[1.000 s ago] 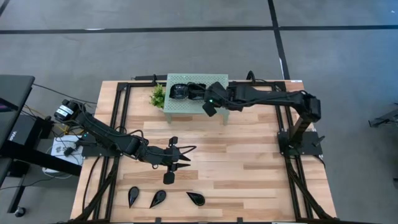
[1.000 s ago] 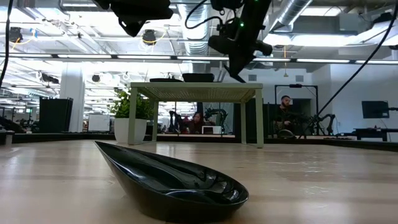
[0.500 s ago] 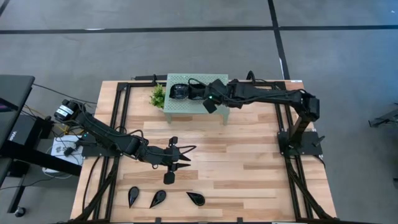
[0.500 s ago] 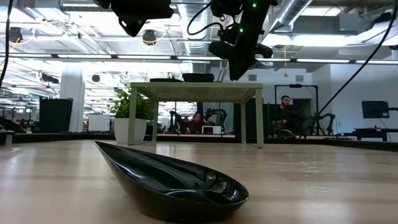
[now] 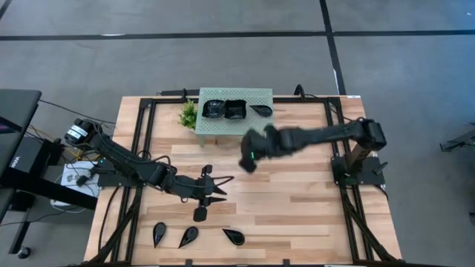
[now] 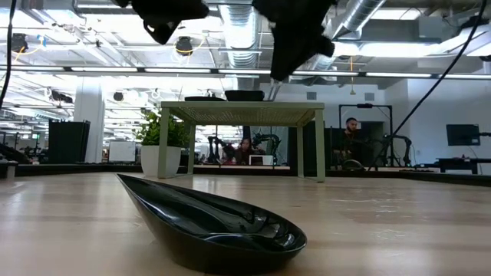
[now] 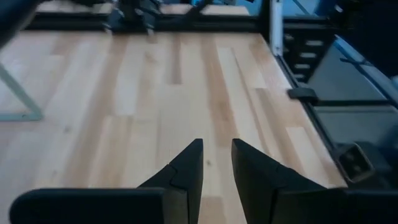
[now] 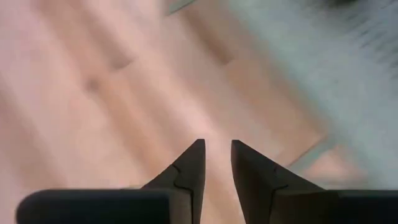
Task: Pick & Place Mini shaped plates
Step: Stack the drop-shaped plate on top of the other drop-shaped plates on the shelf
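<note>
High view, right gripper: hangs over bare table, just off the front edge of the mint-green stand; blurred here, so the finger gap cannot be told from this view.
High view, stand: three black mini plates sit on its top, behind the right gripper: a roundish plate, a square plate touching it, and a teardrop plate a little apart. A small green plant stands beside the stand.
High view, left gripper: high over the table, well apart from the right gripper, fingers spread with nothing between them.
High view, front plates: three leaf plates lie in a row near the table's front edge, in front of the left gripper.

Low view: one leaf-shaped plate lies close to the lens on the wood. The stand is farther back with dark dishes on top; both arms are blurred shapes above it. People sit in the room beyond.

Left wrist view: own fingers stand a narrow gap apart, empty, bare planks ahead of them.

Right wrist view: own fingers are slightly parted and hold nothing; wood lies below them and the perforated stand is just beyond.
</note>
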